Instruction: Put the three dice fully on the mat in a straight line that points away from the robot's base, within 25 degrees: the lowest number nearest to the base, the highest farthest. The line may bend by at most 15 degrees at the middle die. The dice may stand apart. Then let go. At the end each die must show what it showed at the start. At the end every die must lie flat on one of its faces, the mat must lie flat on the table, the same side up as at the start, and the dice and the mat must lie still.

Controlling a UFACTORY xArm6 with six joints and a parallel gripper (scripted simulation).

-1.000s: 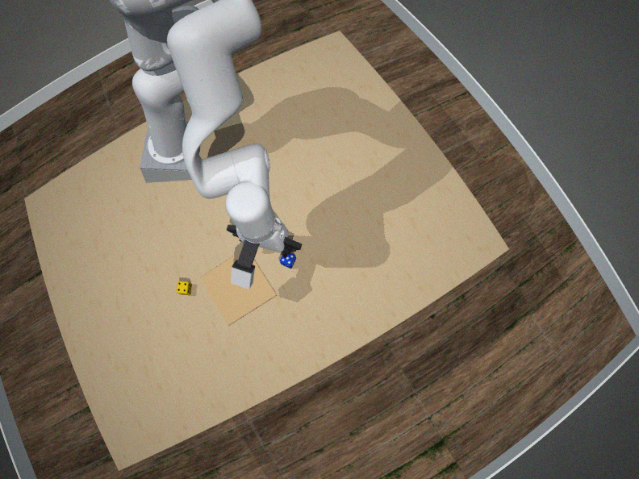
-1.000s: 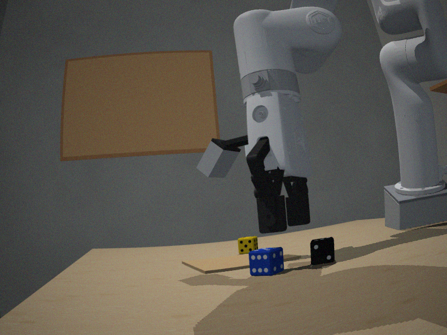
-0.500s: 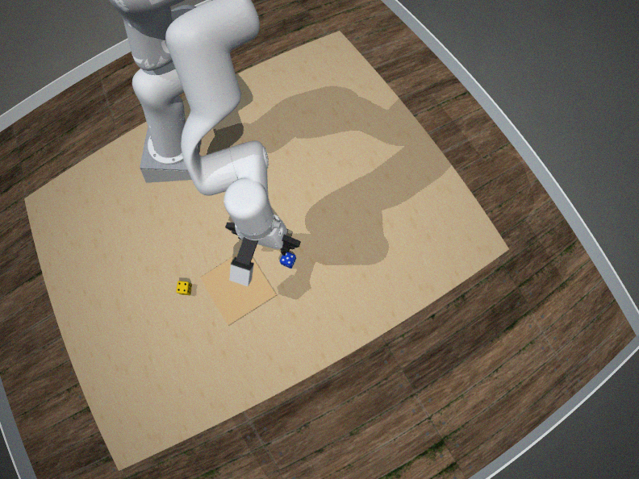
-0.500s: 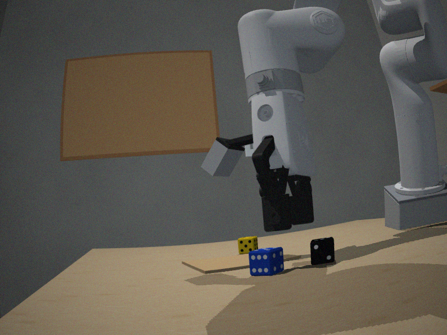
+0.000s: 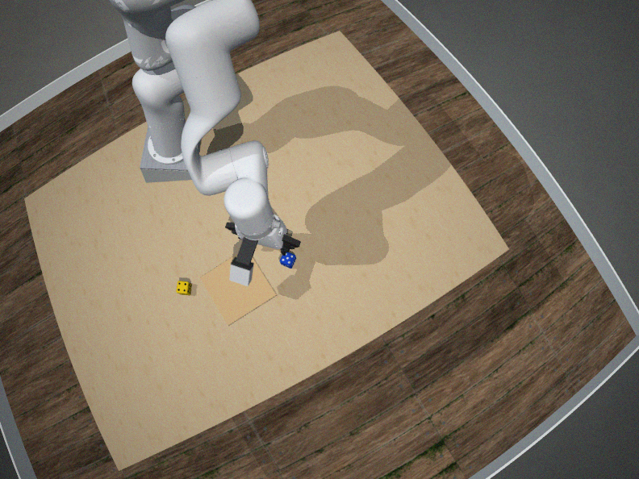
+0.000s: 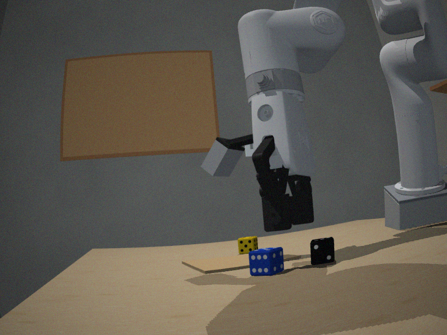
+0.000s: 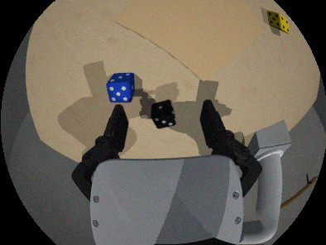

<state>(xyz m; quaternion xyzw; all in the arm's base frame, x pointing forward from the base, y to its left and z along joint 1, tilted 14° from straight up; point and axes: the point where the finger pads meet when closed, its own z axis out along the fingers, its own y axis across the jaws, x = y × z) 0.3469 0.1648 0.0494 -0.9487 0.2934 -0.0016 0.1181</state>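
Note:
The thin tan mat [image 5: 238,291] lies flat on the table top in front of the robot's base. The yellow die [image 5: 183,287] sits on the table to one side of the mat, apart from it. The blue die [image 5: 287,260] sits on the table off the other side. The black die [image 7: 163,112] sits next to the blue die [image 7: 120,86], off the mat [image 7: 193,20]; the arm hides it in the overhead view. My gripper [image 7: 163,111] is open and empty, hovering above the black die with one finger on each side. Its fingertips [image 6: 286,221] stand above die height.
The robot's base [image 5: 162,160] stands at the back of the light table top. A grey camera block [image 6: 222,162] sticks out from the wrist over the mat. An orange board [image 6: 139,104] hangs on the wall behind. Dark wood floor surrounds the table top.

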